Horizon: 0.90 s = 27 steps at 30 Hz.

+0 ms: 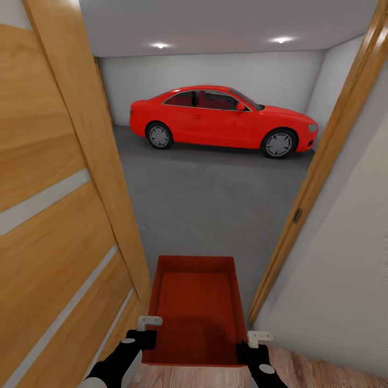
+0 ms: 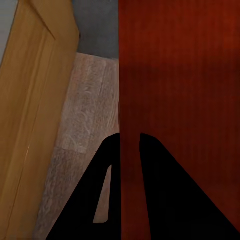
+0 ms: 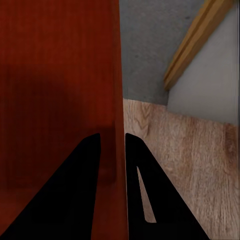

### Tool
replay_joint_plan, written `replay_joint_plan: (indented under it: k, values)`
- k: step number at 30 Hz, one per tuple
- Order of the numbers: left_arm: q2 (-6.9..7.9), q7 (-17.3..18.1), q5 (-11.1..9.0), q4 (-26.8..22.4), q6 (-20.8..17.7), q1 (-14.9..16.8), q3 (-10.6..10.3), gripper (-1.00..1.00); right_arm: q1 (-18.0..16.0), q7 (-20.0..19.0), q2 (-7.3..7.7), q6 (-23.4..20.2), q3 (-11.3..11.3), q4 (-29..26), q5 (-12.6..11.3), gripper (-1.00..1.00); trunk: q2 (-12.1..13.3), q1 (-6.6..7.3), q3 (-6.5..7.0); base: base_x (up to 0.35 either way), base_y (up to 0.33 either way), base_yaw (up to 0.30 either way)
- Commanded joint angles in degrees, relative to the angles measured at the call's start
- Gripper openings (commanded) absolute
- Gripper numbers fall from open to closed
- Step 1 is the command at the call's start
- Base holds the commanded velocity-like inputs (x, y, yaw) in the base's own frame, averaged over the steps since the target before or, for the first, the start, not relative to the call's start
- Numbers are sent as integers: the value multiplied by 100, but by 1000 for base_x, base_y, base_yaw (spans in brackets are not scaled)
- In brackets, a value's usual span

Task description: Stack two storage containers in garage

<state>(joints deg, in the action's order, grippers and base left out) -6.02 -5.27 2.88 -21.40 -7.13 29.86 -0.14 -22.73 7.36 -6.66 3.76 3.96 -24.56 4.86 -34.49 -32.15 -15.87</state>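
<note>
Storage container (image 1: 195,307) — each side wall pinched by left hand (image 2: 130,150) and right hand (image 3: 113,150) — held at garage doorway.

Both arms reach forward, low and near. The left gripper (image 1: 144,330) pinches the left wall of the container (image 1: 196,302); the right gripper (image 1: 254,341) pinches its right wall, one finger on each side.
</note>
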Motion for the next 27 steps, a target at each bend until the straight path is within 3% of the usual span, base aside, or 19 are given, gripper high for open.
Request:
replay_joint_plan:
  k: [1,27]
  values:
    - [-176,253,6,-31,-35,2,-68,-100,-3,90,-10,-103,69,21,16,-100,-7,-1,-8,0,0,-177]
    - [-180,254,10,-25,-36,2,-68,-100,-3,90,-5,-103,70,21,15,-100,-7,-1,-8,0,0,-158]
